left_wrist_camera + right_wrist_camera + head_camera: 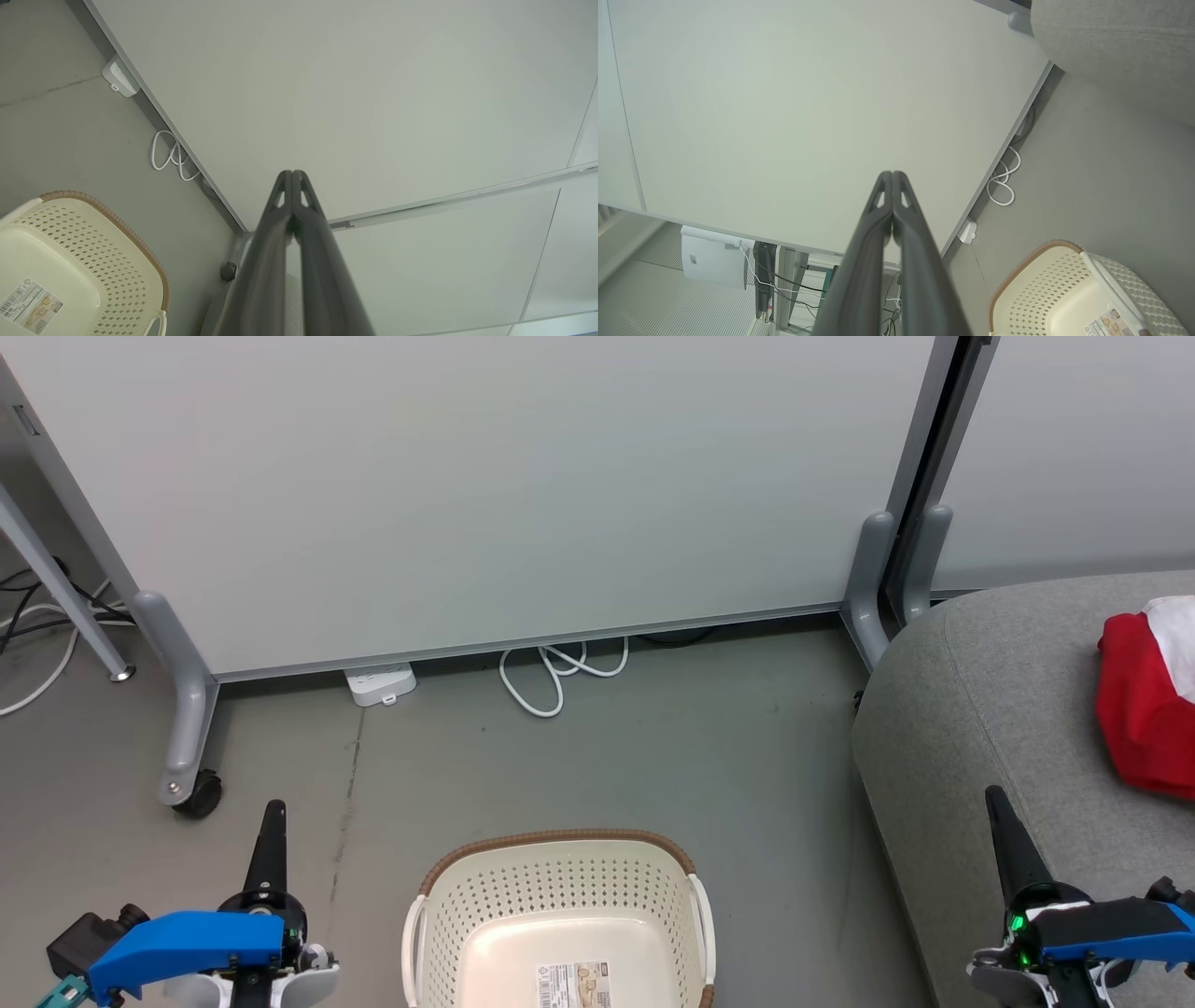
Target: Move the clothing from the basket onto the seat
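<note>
- Red clothing (pixel 1144 700) with white trim lies bunched on the grey seat (pixel 990 709), at the right edge of the head view. The frame cuts it off, so the number of garments cannot be told.
- Basket (pixel 560 838) stands on the floor (pixel 653 747) between the two arms, just left of the seat. Its visible bottom carries a label (pixel 573 985) and no fabric. Its near end is out of frame.
- Left gripper (pixel 273 814): fingers pressed together, holding nothing, raised to the left of the basket.
- Right gripper (pixel 997 800): fingers pressed together, holding nothing, seen against the seat's near left edge.
- Key relation: the clothing lies ahead and to the right of the right gripper, apart from it. The left gripper is well apart, on the far side of the basket, so the right arm is the nearer.
- The heap's long axis runs roughly away from the robot.
- Judgement: the transfer appears complete or nearly so. Any further move would first need a check of the basket's hidden near end.
</note>
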Tool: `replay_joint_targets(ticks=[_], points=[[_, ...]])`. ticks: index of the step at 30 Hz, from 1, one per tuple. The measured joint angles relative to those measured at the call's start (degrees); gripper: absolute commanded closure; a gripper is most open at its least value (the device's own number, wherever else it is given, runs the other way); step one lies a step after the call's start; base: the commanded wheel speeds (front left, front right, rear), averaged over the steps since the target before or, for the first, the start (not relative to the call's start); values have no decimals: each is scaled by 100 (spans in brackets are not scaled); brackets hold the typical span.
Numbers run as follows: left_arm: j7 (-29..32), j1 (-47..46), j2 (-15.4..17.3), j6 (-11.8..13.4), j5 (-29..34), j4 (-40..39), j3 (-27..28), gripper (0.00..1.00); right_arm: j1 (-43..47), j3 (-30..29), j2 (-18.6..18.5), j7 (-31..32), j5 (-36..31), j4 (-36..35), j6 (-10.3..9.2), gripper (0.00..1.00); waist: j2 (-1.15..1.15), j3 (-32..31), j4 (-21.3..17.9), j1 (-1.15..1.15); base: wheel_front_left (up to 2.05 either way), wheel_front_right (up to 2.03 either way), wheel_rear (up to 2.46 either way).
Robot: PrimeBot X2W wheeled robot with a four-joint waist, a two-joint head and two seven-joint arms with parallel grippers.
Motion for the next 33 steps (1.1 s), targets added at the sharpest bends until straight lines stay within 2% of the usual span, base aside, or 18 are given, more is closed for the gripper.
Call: replay_joint_targets(ticks=[33], points=[[360, -171, 0, -32, -1475, -21, 202, 100, -162, -90, 43, 368, 1435, -52, 0, 100, 0, 73, -99, 0, 0, 0, 0]])
